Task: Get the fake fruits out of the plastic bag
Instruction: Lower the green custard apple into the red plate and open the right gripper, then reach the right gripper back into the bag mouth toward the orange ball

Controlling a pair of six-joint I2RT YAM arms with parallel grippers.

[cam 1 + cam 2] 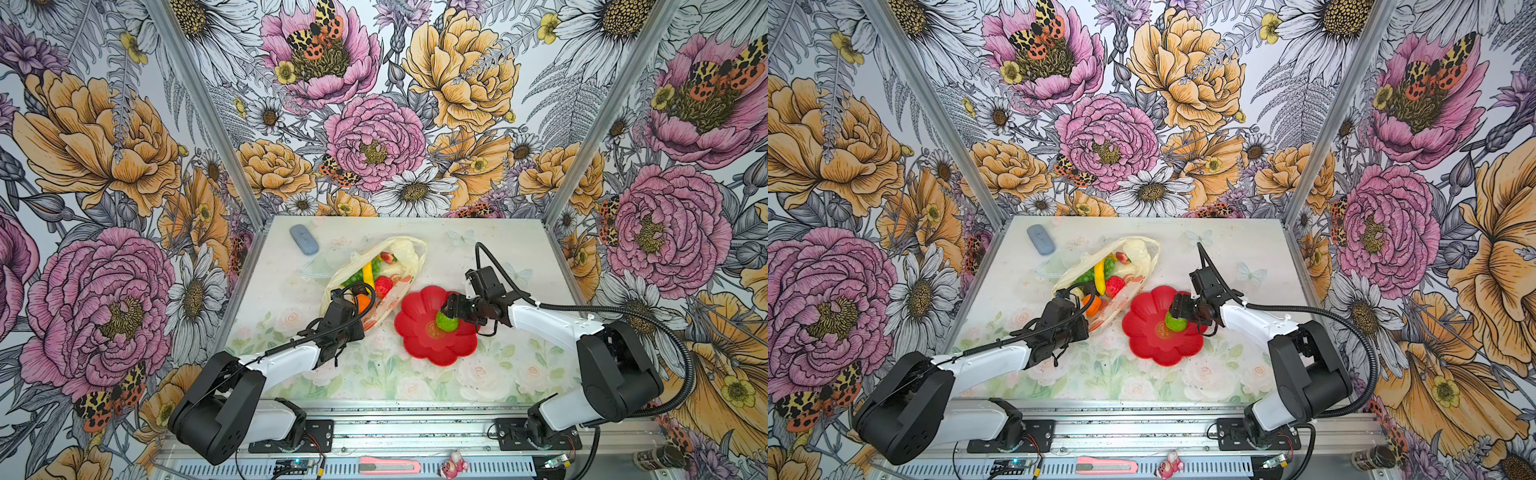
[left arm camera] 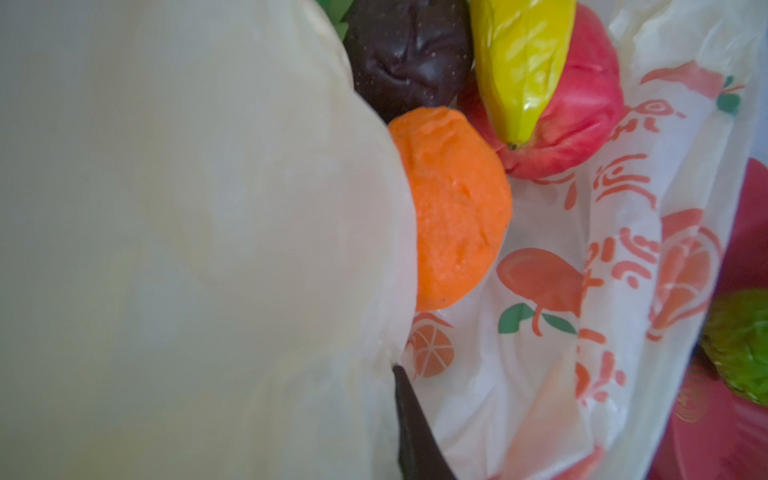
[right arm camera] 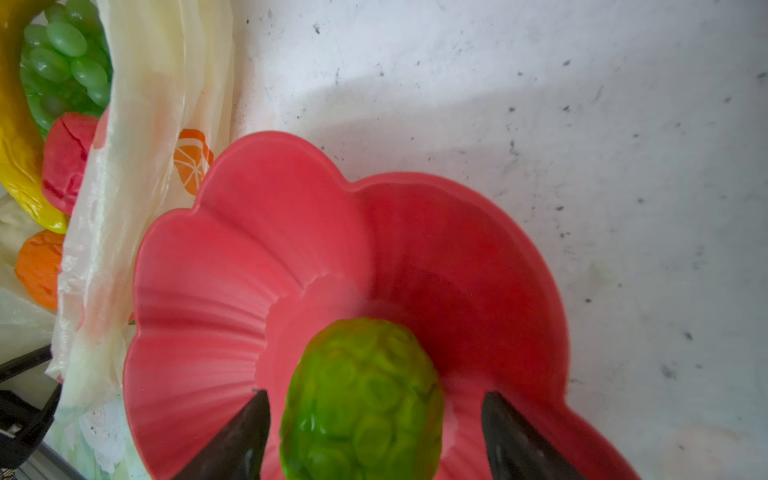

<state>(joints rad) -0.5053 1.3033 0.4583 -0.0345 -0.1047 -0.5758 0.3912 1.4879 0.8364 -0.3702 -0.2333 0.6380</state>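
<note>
1. Left gripper (image 1: 354,301) sits at the near end of the bag (image 1: 409,253) — the bag partly hides its jaws, which are nearly closed. The orange (image 1: 364,302) lies just ahead, nearest this arm.
2. One bag holds at least six fruits. The long axis of the banana (image 1: 368,272) runs along it.
3. One plate (image 1: 419,345) holds one green fruit (image 1: 446,323) — the right gripper (image 1: 448,312) has its jaws wide, straddling it.

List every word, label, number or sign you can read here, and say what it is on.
No text here is clear enough to quote.
plastic bag: red stylised lettering among printed orange pictures; the characters cannot be made out.
red plate: round gold emblem at its centre, too small and blurred to read.
No numbers or brand names show anywhere else.
</note>
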